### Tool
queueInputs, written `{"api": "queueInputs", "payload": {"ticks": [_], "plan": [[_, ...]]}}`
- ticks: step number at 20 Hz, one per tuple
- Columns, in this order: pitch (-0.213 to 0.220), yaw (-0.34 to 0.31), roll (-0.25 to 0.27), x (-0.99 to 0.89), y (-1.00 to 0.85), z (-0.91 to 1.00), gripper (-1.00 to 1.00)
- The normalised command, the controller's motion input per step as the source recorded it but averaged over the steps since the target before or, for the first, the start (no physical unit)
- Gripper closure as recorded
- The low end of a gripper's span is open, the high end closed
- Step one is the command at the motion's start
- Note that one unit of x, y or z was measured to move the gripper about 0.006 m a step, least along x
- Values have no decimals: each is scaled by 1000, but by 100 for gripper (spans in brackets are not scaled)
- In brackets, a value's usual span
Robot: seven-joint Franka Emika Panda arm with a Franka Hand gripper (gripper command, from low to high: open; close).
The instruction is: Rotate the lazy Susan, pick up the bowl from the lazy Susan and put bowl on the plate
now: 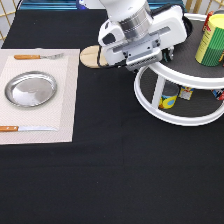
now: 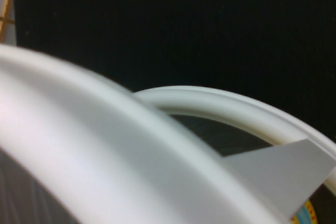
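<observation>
The robot's hand (image 1: 150,62) hangs at the exterior view's top, over the left edge of the lazy Susan (image 1: 165,114), its white body covering part of the upper tier. Little of the fingers shows under that body, but they are parted wide; I cannot tell whether they hold anything. The black bowl lies partly hidden behind the hand; its edge shows at the hand's right.

On the upper tier, at the exterior view's right, stands a yellow and green can (image 1: 212,37). On the lower tier, between the white posts, sit small colourful packets (image 1: 170,100). Just to the left of the hand, partly covered by it, lies a tan wooden disc (image 1: 90,56) on the black table (image 1: 110,175).

Well apart, at the exterior view's left, the plate (image 1: 31,89) rests bare on a pale placemat (image 1: 65,100), with a fork (image 1: 37,56) above it and a knife (image 1: 27,128) below.

The wrist view is filled by the lazy Susan's white rims (image 2: 225,107), seen from very close.
</observation>
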Motion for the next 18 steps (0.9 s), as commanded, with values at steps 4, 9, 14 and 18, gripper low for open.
{"api": "queueInputs", "payload": {"ticks": [4, 9, 14, 18], "plan": [[-2, 21, -29, -297, -149, 980, -100], [-35, 0, -84, -698, -14, 1000, -100], [-81, -11, -129, -898, 146, 725, -100], [-75, -15, -148, -864, 281, 279, -100]]}}
